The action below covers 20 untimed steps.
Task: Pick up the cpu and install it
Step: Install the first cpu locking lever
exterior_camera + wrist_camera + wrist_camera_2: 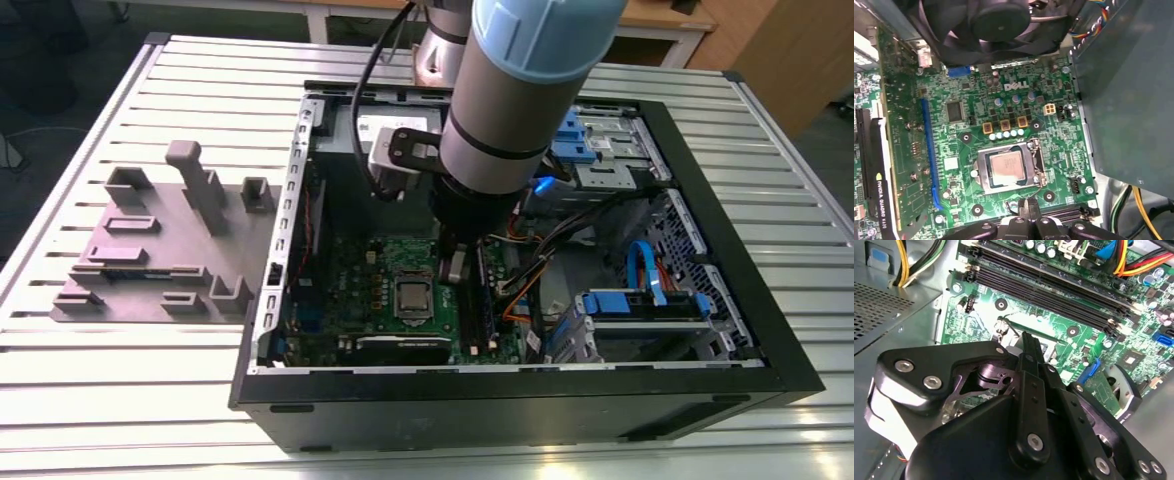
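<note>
The cpu (1006,167), a shiny silver-grey square, lies flat inside the metal socket frame (985,172) on the green motherboard (1054,145). In the exterior view the cpu (411,297) sits in the middle of the board inside the open computer case (534,400). My gripper (457,266) hangs just above the board, beside the socket on the exterior view's right, next to the memory slots. Its black fingertips (1027,209) are pressed together and hold nothing. In the second wrist view the gripper (1029,347) hides much of the socket.
A black fan (999,22) overhangs the board near the socket. A graphics card (874,170) stands along one board edge. Memory slots (1054,295) and loose cables (534,270) run close to my gripper. A grey parts fixture (160,250) lies outside the case on the slatted table.
</note>
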Motion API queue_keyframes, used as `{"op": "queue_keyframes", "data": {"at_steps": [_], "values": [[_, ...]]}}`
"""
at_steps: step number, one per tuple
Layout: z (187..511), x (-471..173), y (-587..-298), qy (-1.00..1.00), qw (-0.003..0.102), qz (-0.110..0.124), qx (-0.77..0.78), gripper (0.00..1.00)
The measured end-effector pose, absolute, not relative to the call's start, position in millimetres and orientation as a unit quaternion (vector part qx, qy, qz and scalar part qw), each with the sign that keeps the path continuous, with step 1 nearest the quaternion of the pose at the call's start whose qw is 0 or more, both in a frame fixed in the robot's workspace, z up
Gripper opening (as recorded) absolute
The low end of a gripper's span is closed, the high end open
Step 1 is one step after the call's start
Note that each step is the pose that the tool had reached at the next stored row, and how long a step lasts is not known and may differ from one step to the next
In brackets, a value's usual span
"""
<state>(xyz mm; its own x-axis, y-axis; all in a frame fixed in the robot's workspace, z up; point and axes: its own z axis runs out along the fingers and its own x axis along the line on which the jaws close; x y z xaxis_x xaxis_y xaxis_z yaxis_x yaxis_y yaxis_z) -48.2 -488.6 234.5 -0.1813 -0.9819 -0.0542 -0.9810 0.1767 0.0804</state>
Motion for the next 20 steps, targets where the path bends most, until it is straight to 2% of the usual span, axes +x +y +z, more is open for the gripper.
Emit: {"op": "queue_keyframes", "data": {"at_steps": [20], "values": [[228.1,-48.6,-498.2,-0.731,0.007,-0.048,0.681,0.10]]}}
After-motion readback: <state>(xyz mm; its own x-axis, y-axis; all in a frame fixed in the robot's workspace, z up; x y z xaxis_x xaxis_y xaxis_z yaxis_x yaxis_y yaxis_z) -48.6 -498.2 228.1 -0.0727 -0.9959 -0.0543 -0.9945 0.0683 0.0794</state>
